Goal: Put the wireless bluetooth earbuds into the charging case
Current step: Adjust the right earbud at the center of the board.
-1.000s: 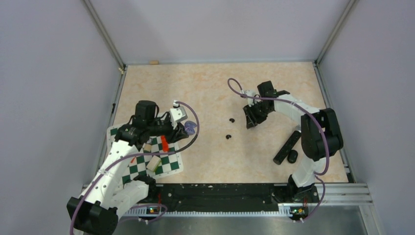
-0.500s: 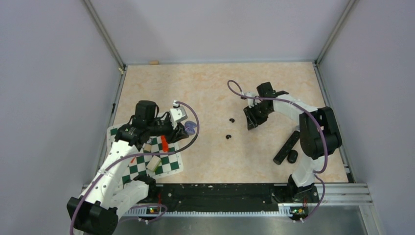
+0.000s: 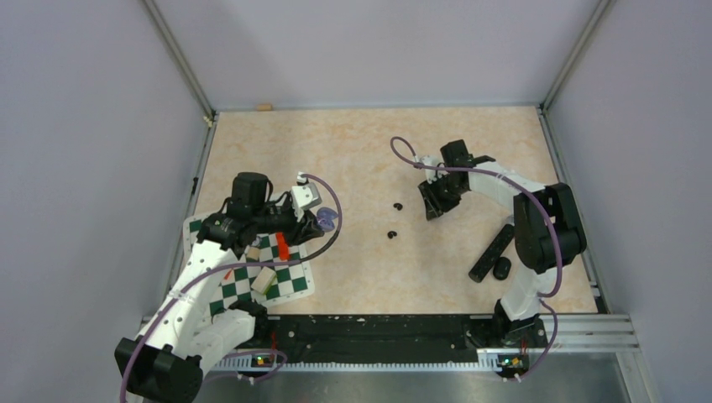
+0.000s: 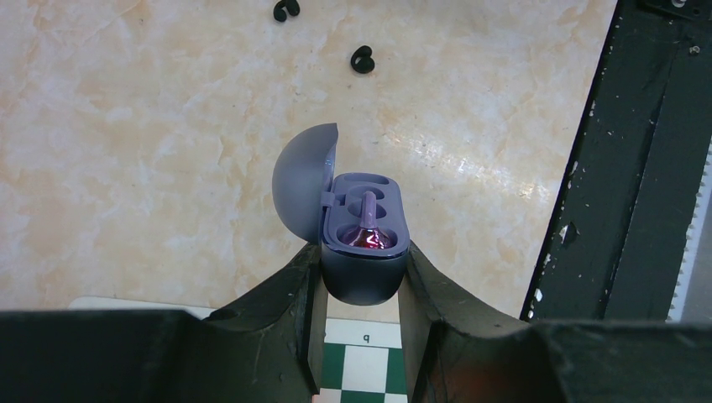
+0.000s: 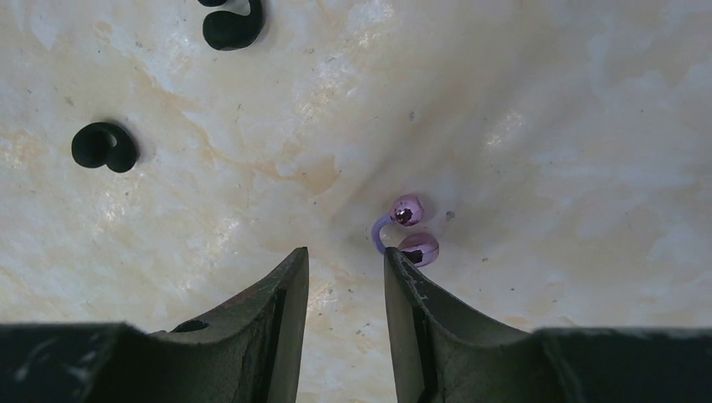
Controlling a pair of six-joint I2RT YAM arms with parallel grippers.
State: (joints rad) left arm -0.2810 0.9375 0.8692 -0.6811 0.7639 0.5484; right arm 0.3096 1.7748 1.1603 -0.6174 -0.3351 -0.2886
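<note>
My left gripper [image 4: 363,273] is shut on the lower end of the charging case [image 4: 363,252], a bluish-grey oval held well above the table. Its lid [image 4: 304,180] is swung open to the left. One shiny purple earbud [image 4: 368,228] sits in the case's near socket. From above, the case [image 3: 326,221] shows at the tip of the left gripper [image 3: 315,220]. My right gripper [image 5: 346,256] is open, low over the table, with nothing between its fingers. The other lilac earbud [image 5: 407,210] lies on the table just past the right fingertip [image 5: 399,269]. In the top view the right gripper [image 3: 432,210] covers it.
Two small black ear hooks [image 3: 397,206] [image 3: 390,235] lie between the arms. A green-and-white checkered mat [image 3: 290,281] with a red piece [image 3: 282,248] and wooden blocks sits under the left arm. A long black cylinder [image 3: 492,252] and a small black cap [image 3: 502,269] lie near the right arm's base.
</note>
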